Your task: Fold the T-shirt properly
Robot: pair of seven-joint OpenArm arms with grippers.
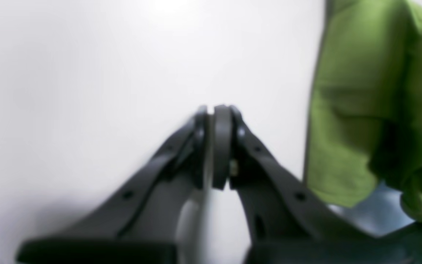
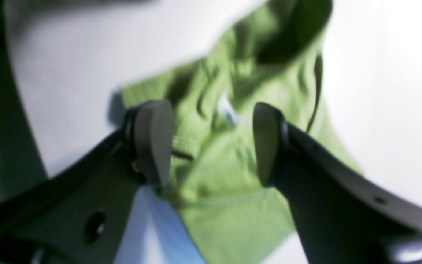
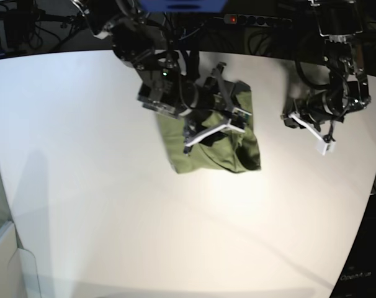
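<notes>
The olive-green T-shirt (image 3: pixel 216 152) lies bunched into a rough rectangle on the white table, at the back centre. My right gripper (image 3: pixel 230 102) hovers over its upper part. In the right wrist view that gripper (image 2: pixel 213 143) is open, and the wrinkled T-shirt (image 2: pixel 225 183) and its small white label (image 2: pixel 227 110) show in the gap between the fingers; nothing is held. My left gripper (image 3: pixel 324 144) is off to the shirt's right, above bare table. In the left wrist view it (image 1: pixel 216 110) is shut on nothing, with the T-shirt (image 1: pixel 372 102) at the frame's right edge.
The white table (image 3: pixel 113 205) stretches wide in front of and to the left of the shirt. Cables and dark equipment (image 3: pixel 262 25) run along its back edge. The table's curved right edge (image 3: pixel 369 205) is close to the left arm.
</notes>
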